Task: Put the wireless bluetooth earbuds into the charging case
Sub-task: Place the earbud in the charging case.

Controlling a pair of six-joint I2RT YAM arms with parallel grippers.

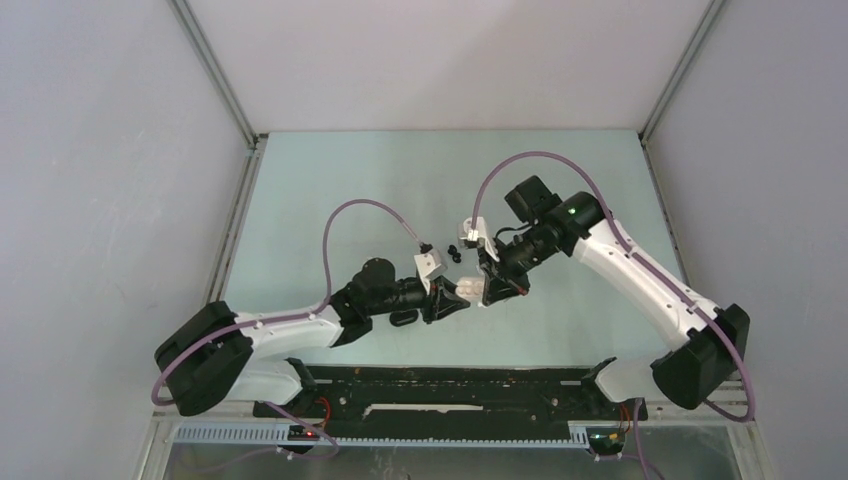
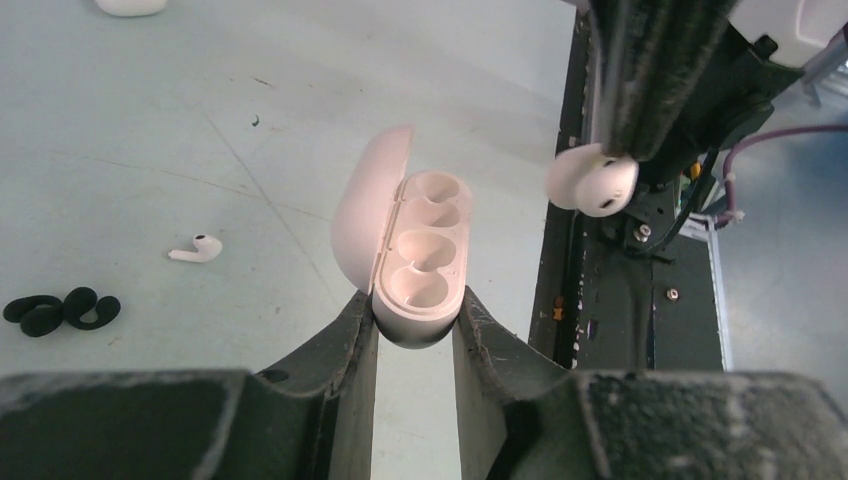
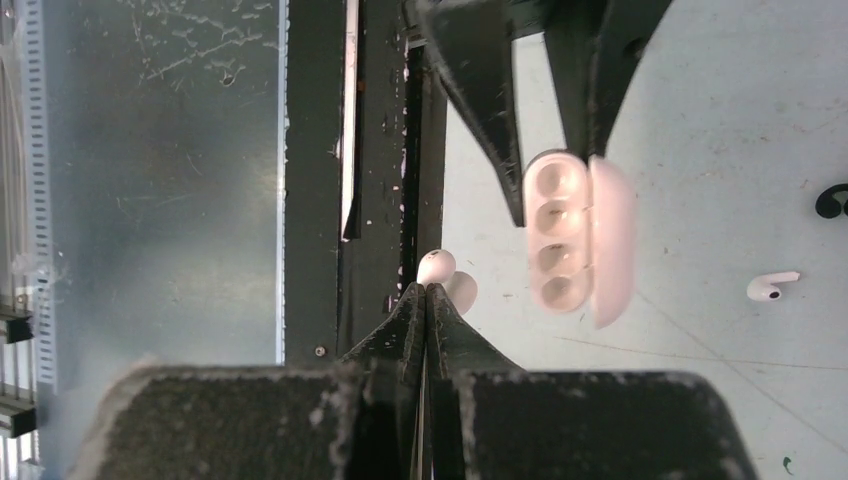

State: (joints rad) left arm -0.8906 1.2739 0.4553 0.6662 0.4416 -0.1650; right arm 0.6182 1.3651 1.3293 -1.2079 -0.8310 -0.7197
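Item: glossy white bean-shaped earbud [image 2: 592, 182] | Where: nipped in our right pincer [image 3: 425, 292], just beside open white pill-shaped charging case [image 2: 420, 255] clamped by left pincer [image 2: 415, 302] | Handling: we judge it light, slick, rigid; grip bulb flanks.

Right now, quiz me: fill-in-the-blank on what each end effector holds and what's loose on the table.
The left end effector grips the charging case, whose lid is ____.
The right end effector pinches a ____ earbud.
The case's wells are all ____.
The earbud pair lying on the table is ____.
Missing words: open; white; empty; black.
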